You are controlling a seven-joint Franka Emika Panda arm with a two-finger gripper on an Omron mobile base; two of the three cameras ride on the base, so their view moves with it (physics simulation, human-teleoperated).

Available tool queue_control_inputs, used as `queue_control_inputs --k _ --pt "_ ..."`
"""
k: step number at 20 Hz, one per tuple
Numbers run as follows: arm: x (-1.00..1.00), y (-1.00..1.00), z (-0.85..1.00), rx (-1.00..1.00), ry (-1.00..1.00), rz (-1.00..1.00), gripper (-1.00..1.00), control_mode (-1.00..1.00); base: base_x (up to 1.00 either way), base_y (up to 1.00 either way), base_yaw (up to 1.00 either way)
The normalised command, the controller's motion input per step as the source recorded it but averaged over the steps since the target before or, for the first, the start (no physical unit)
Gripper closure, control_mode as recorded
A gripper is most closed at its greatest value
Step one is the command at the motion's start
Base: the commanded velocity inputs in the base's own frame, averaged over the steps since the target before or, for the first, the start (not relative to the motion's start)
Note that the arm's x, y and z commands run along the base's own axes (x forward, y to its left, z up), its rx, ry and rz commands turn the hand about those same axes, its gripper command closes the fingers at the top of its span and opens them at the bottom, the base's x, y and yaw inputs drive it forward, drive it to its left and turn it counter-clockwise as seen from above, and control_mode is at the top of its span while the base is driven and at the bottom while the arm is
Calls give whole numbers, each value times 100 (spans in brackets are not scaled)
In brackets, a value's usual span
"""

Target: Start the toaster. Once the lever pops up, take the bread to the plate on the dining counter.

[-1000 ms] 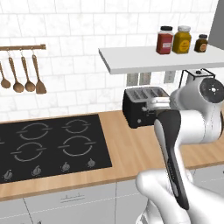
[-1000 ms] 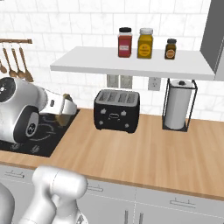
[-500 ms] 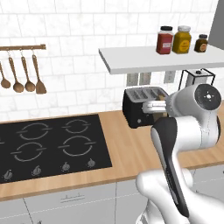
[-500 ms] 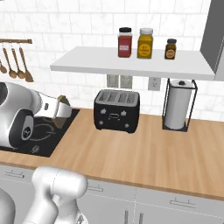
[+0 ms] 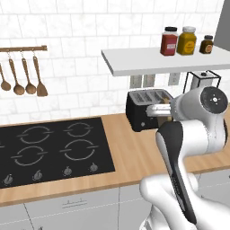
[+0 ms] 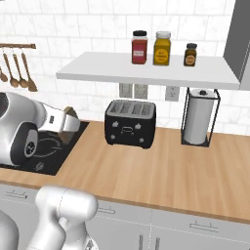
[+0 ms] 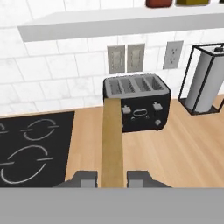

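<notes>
Pinching one bread (image 7: 112,140), one toaster (image 7: 139,103) ahead.

Black toaster (image 6: 130,123) with silver slotted top; brown bread (image 7: 112,142) slice; light-wood worktop (image 6: 161,171); black hob (image 5: 45,150) with grey ring markings; white tiled wall (image 6: 88,29); red, amber and dark jars (image 6: 162,48) at 12 o'clock.

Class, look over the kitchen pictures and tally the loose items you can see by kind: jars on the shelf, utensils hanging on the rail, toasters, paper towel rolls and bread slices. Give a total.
Jars on the shelf: 3 (red jar, yellow jar, small brown jar)
Hanging utensils: 4
Toaster: 1
Paper towel roll: 1
Bread slice, held between the jaws: 1
Total: 10
</notes>
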Motion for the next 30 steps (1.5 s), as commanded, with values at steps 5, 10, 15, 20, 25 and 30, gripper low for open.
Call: queue_control_inputs --k 5,10,15,20,25,30 --pt "0 0 0 0 0 0 100 100 -88 0 4" --pt "0 0 0 0 0 0 100 100 -94 4 31" --pt "0 0 0 0 0 0 100 100 -40 6 93" --pt "0 0 0 0 0 0 100 100 -14 0 100" --pt "0 0 0 0 0 0 100 100 -12 0 100" --pt "0 0 0 0 0 0 100 100 -6 0 100"
